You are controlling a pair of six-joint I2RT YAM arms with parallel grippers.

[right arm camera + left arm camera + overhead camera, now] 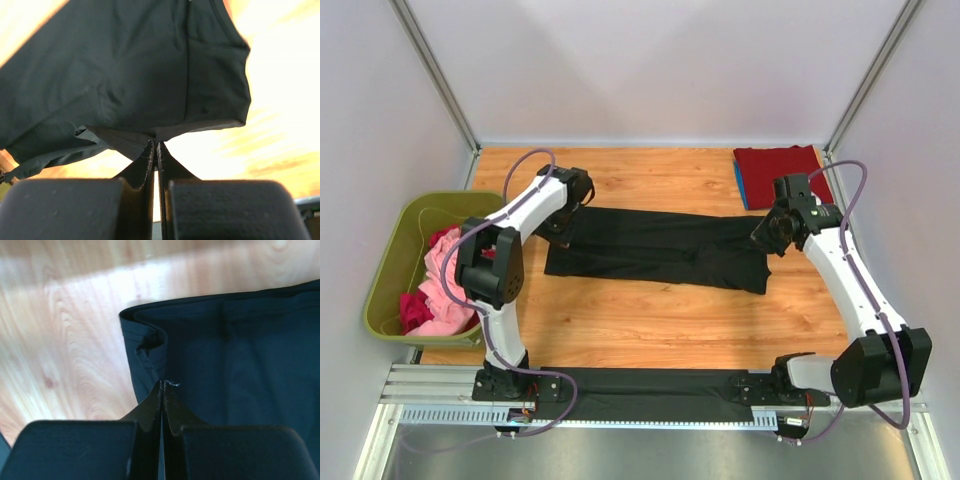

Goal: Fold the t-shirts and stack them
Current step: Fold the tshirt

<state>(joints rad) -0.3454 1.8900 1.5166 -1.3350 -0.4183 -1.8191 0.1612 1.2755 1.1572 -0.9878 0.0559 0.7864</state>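
A black t-shirt (660,250) lies as a long folded band across the middle of the wooden table (650,325). My left gripper (560,232) is at its left end, jaws shut on the cloth's edge (150,352), the gripper's tips (163,384) pinching it close to the table. My right gripper (765,240) is at the right end, shut (156,145) on a pinch of the black t-shirt (125,65), which hangs lifted off the table there. A dark red t-shirt (780,165) lies folded on a blue one (741,185) at the back right.
An olive-green bin (395,250) stands off the table's left edge, holding pink and magenta t-shirts (445,290). A dark strip (650,385) runs along the near edge between the arm bases. White walls close the table on three sides.
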